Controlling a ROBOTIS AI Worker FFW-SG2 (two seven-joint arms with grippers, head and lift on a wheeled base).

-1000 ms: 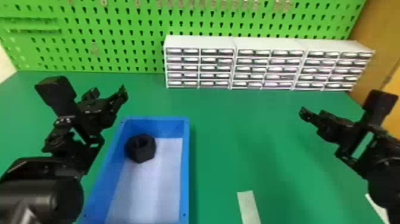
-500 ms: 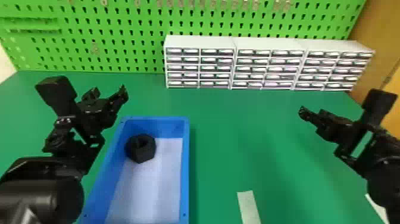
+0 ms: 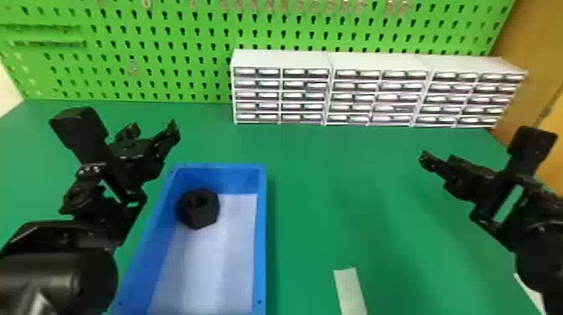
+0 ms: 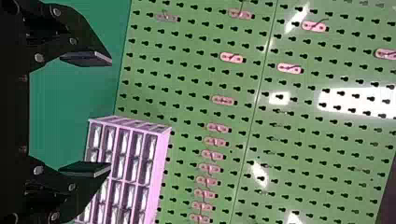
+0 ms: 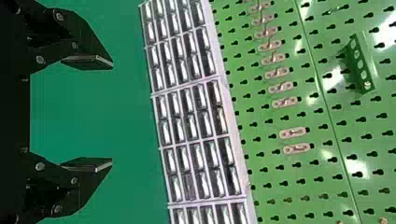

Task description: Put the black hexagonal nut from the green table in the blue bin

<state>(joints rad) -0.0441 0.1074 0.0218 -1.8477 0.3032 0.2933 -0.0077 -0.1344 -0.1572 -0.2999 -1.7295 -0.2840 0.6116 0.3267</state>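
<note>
The black hexagonal nut [image 3: 198,208] lies inside the blue bin [image 3: 260,234], at its far left corner on the white bottom. In the head view my left gripper [image 3: 151,133] is held up beyond and to the left of the bin, apart from the nut. My right gripper [image 3: 437,161] is well off to the right over the green table [image 3: 335,201]. The left wrist view has the left gripper [image 4: 111,113] open with nothing between its fingers. Likewise open and holding nothing is the right gripper [image 5: 112,115] in the right wrist view.
White drawer units [image 3: 377,96] stand in a row along the table's back edge, against a green pegboard [image 3: 167,54]. A pale strip [image 3: 351,291] lies on the table near the front, right of the bin. A brown panel [image 3: 540,50] borders the right side.
</note>
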